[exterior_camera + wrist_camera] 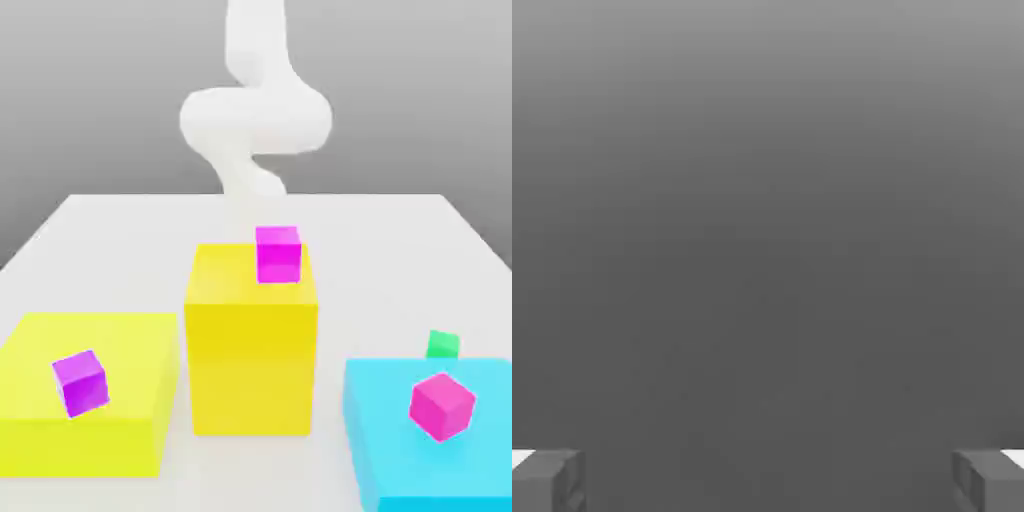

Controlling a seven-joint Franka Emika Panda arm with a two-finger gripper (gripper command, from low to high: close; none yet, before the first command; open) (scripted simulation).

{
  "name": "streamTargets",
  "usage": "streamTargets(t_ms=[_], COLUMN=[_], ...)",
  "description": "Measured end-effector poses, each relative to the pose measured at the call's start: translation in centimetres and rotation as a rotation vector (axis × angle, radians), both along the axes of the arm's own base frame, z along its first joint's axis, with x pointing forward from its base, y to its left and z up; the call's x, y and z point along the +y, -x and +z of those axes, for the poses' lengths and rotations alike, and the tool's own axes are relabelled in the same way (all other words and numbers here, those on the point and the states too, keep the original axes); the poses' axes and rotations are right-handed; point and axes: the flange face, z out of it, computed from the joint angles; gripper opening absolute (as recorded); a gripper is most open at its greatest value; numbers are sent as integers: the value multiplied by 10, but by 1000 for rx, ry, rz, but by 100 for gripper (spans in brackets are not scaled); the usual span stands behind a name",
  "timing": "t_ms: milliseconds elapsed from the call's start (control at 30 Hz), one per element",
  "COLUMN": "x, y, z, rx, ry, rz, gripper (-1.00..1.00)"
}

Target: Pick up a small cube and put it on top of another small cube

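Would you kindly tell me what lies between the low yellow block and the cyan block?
In the exterior view, the tall yellow block stands between the low yellow block and the cyan block.

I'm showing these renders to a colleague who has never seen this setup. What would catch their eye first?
Probably the tall yellow block at the centre of the table, with a magenta cube on top and the white arm curling behind it. Next, the flat yellow slab on the exterior view's left and the cyan block on its right, each carrying a small cube. A tiny green cube peeks out behind the cyan block.
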Motion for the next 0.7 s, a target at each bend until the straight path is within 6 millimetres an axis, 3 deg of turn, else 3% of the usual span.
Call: streamTargets(t_ms=[167,333,500,700], x=[64,121,171,220], y=[-36,-45,-29,20], z=[-89,-180,-270,-368], rx=[122,237,350,489], ry=[-27,-50,-71,-95], rz=[-58,-110,-158,-212], gripper=[0,0,0,0])
